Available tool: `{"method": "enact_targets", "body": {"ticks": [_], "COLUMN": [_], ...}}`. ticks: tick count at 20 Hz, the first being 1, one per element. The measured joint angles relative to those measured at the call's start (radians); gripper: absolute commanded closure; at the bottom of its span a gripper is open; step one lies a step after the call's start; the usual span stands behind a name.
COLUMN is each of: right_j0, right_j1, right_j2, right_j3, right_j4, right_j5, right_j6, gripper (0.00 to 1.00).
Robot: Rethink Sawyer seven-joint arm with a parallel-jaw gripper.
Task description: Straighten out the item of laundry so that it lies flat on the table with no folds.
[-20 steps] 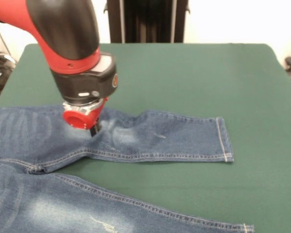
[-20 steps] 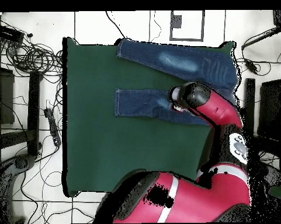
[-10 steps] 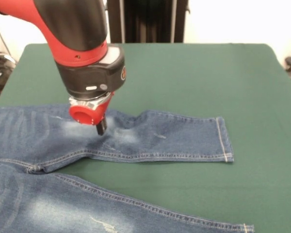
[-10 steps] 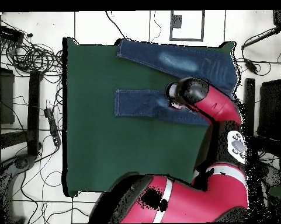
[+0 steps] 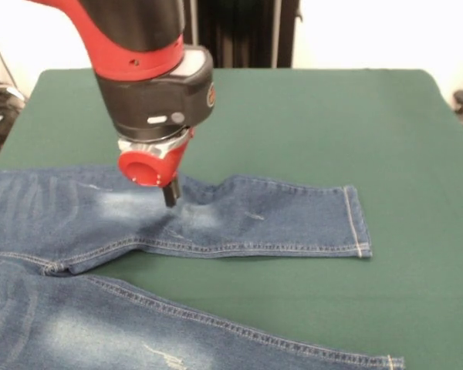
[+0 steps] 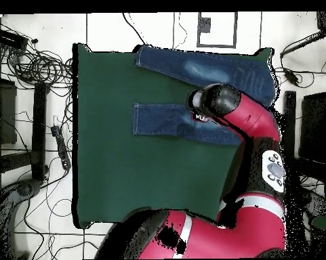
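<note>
**Gripper lifts clear of the jeans**

Over the last second the gripper (image 5: 170,193) has risen off the jeans (image 5: 216,220) and drifted toward the cuff end, so it now hangs just above the faded thigh patch, holding nothing. Only one dark tip shows, as the fingers are pressed together. The jeans lie below and beside the fingers on the green table (image 5: 332,131), both legs stretched out, with a shallow ripple still under the tip. Smoothing looks nearly done.
</note>
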Motion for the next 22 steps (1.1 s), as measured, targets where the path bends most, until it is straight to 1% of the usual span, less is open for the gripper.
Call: {"method": "enact_targets", "body": {"ticks": [4,11,16,22], "right_j0": [0.031,0.086,0.121,0.138], "right_j1": [-0.016,-0.013,-0.008,0.012], "right_j2": [0.000,0.000,0.000,0.000], "right_j3": [0.000,0.000,0.000,0.000], "right_j4": [0.038,0.103,0.131,0.149], "right_j5": [0.001,0.001,-0.001,-0.023], "right_j6": [0.000,0.000,0.000,0.000], "gripper": [1.00,1.00,1.00,1.00]}}
